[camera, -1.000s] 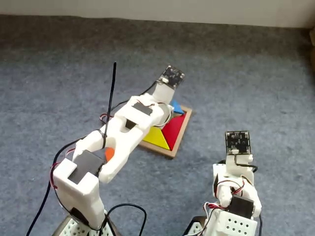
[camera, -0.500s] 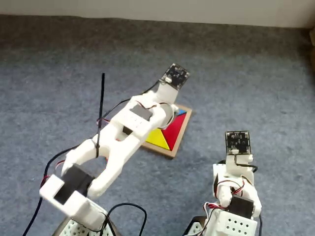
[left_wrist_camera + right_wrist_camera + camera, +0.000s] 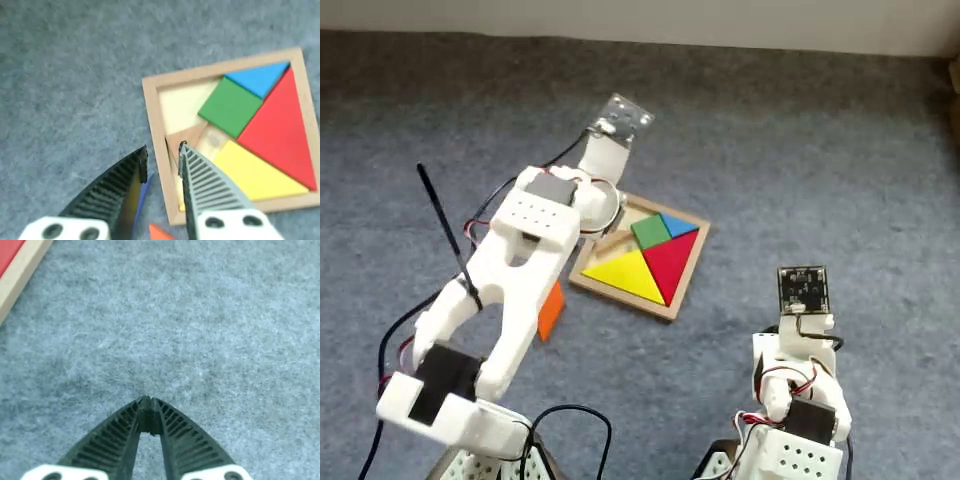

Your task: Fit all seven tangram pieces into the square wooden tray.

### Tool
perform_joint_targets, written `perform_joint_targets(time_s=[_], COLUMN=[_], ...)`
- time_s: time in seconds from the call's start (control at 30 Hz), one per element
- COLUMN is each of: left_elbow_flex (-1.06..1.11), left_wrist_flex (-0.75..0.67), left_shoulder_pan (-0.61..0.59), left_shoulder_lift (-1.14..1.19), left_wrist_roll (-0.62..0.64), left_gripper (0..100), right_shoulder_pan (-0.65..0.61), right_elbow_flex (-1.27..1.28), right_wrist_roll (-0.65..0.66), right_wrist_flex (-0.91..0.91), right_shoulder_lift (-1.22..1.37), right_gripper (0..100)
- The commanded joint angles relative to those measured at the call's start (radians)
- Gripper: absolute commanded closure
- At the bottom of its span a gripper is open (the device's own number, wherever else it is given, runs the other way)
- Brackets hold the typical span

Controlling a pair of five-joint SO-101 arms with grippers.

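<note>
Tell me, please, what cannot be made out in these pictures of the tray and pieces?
High view: the left arm hides the tray's left part and part of the orange piece.
Left wrist view: a blue sliver sits mostly behind the left gripper's finger; shape unclear.
Right wrist view: the frame edge cuts off most of the tray.

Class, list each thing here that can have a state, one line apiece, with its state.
wooden tray: partly filled, bare gap left.
red triangle: seated in tray.
yellow triangle: seated in tray.
green square: seated in tray.
blue triangle: seated in tray.
brown triangle: in tray.
orange piece: outside tray.
left gripper: open.
right gripper: shut, empty.
</note>
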Motion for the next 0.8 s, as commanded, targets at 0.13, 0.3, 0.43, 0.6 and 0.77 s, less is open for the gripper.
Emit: perform_joint_targets(time_s=[0.13, 0.3, 0.43, 0.6, 0.77], left_elbow_flex=[-0.246, -0.375, -0.433, -0.475, -0.541], left_wrist_flex=[0.176, 0.218, 0.215, 0.210, 0.230], left_shoulder_pan=[0.008, 0.013, 0.008, 0.013, 0.013], left_shoulder_lift=[0.240, 0.381, 0.433, 0.506, 0.604], left_wrist_roll=[-0.097, -0.100, -0.101, -0.103, -0.104], left_gripper=[82, 80, 81, 81, 82], right_shoulder_pan=[0.013, 0.013, 0.013, 0.013, 0.015], right_elbow_flex=[0.097, 0.097, 0.097, 0.097, 0.097], right_wrist_roll=[-0.002, -0.002, -0.002, -0.002, -0.002], right_wrist_flex=[0.005, 0.005, 0.005, 0.005, 0.005], right_shoulder_lift=[-0.019, -0.019, -0.021, -0.021, -0.021], right_gripper=[98.9, 98.9, 98.9, 98.9, 98.9])
